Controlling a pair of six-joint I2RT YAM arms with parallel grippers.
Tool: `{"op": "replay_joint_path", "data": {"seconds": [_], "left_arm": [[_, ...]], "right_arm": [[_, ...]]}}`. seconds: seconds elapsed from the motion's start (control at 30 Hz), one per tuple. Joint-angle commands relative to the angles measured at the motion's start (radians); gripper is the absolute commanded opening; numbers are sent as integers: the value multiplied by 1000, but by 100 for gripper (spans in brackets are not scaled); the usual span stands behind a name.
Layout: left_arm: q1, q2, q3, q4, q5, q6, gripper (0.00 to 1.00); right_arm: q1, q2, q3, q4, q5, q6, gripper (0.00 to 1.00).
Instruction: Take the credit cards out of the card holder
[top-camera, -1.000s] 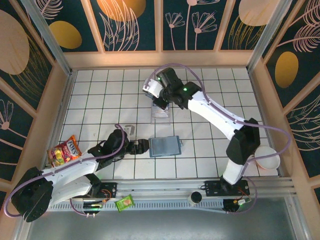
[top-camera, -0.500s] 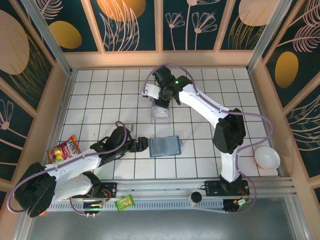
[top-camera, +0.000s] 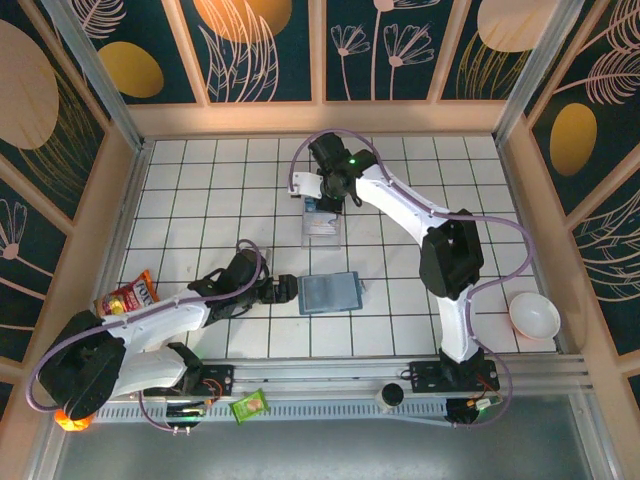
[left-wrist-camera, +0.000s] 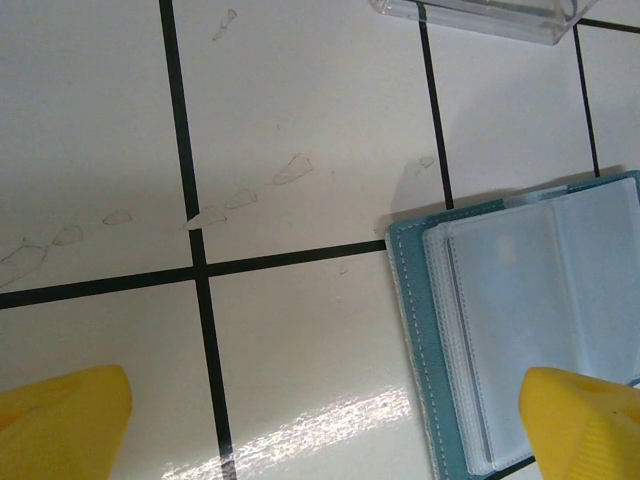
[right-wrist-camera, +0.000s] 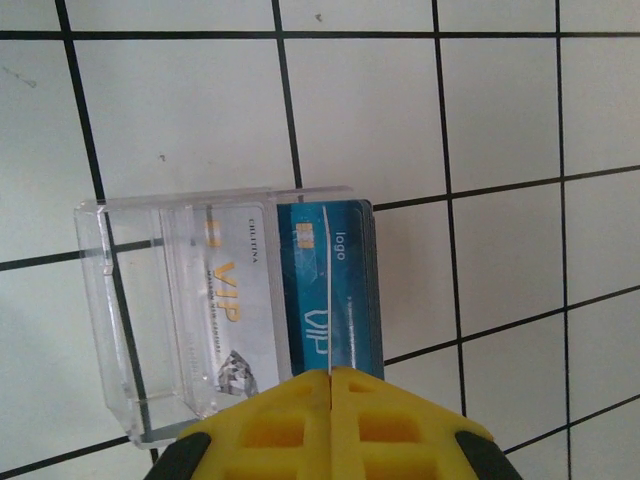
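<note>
While my left gripper (top-camera: 284, 291) stands fully spread just beside the card holder (top-camera: 330, 292), my right gripper (right-wrist-camera: 330, 388) is clenched tight, and I see a thin card edge-on between its yellow fingers. The card holder lies open and flat on the table (top-camera: 200, 200), near the middle of the front rows of tiles. In the left wrist view, one of my fingertips (left-wrist-camera: 585, 420) sits over its lower corner, and the other is well apart on bare tile.

My right gripper hangs over the clear case (right-wrist-camera: 170, 310), which is further back on the table. A white VIP card (right-wrist-camera: 235, 300) lies inside it, and a blue card (right-wrist-camera: 325, 290) rests at its right end, maybe with more cards under it.

I judge that the main danger is on the left side. The pockets of the card holder are pale and half transparent, so I cannot tell if a card is left in them. If I close now, I may pinch only a thin plastic pocket or the teal edge, and then the whole holder would lift or fold instead of giving up a card. The tile looks smooth and the holder looks light, so a sideways push could also make it slide away.

On the right side, a careless descent with closed fingers could knock the clear case or scatter the blue card.
</note>
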Motion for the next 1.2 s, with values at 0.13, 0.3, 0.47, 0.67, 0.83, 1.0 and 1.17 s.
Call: {"op": "replay_joint_path", "data": {"seconds": [0.13,0.3,0.47,0.67,0.83,1.0,1.17], "left_arm": [[10,32,28,-26,7,14,99],[12,22,25,-29,1,11,99],[14,20,28,-30,0,11,99],[13,24,27,-27,0,8,99],[13,21,25,-26,-1,8,99],[15,11,13,-20,3,1,99],[15,-20,-2,-9,6,-12,99]], "right_arm": [[-13,-9,-65,63,12,-57,0],[-22,-13,-89,100,19,-58,0],[-24,-13,-103,123,22,-62,0],[-23,-15,-121,135,14,-65,0],[-13,-23,-158,178,45,-55,1],[-8,-49,-180,264,73,-28,36],[-6,-91,-143,321,41,48,38]]}}
